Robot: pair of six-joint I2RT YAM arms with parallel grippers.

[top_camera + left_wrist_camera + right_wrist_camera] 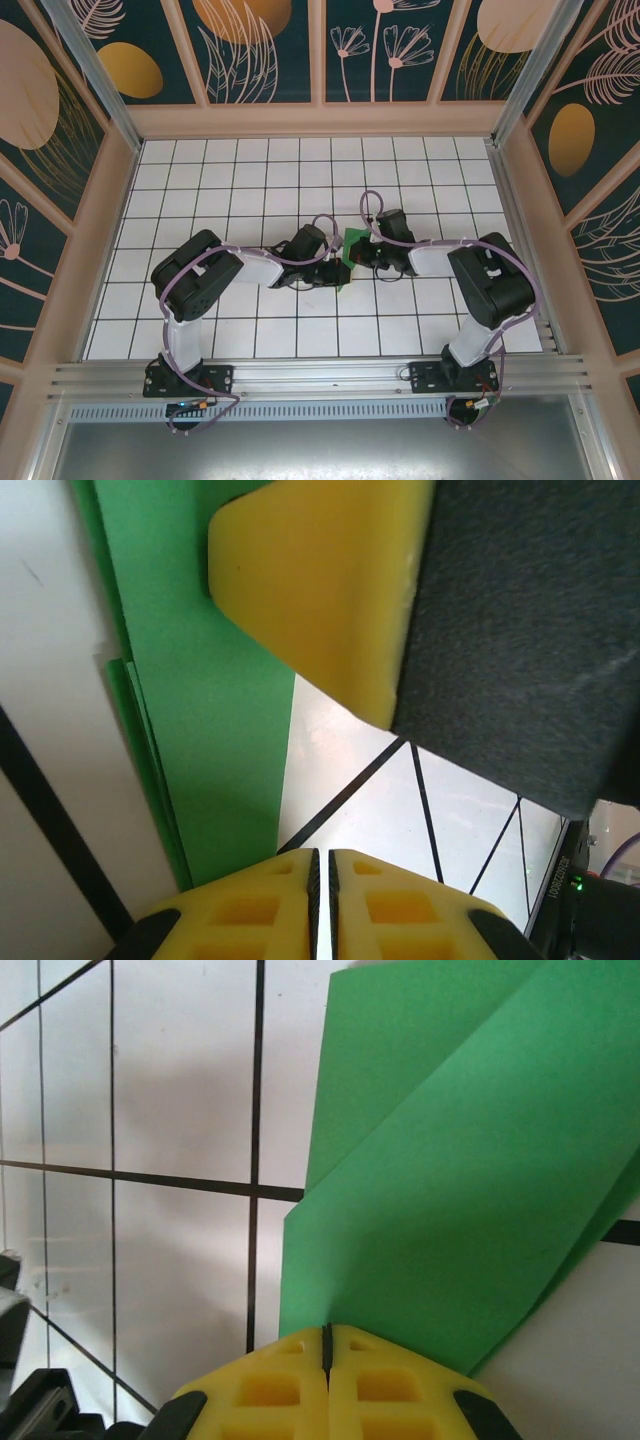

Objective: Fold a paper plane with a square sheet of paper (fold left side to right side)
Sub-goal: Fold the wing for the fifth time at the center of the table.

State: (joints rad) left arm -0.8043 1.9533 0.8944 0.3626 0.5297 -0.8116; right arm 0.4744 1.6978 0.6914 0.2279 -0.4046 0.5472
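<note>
The green sheet of paper [351, 242] lies folded into layered flaps at the middle of the tiled table, between the two arms. My right gripper [359, 258] is shut, its closed tips [327, 1328] pinching the near edge of the paper [450, 1190]. From the left wrist, one yellow right finger [320, 580] sits on top of the paper [210, 710]. My left gripper [335, 268] is beside the paper's edge, over bare tile; its pads [322, 855] stand a little apart with nothing between them.
The white tiled table [250, 180] is walled by patterned panels at the back and sides. An aluminium rail [320, 375] runs along the near edge by both arm bases. Stacked green edges of the fold [135, 740] show left of the left gripper.
</note>
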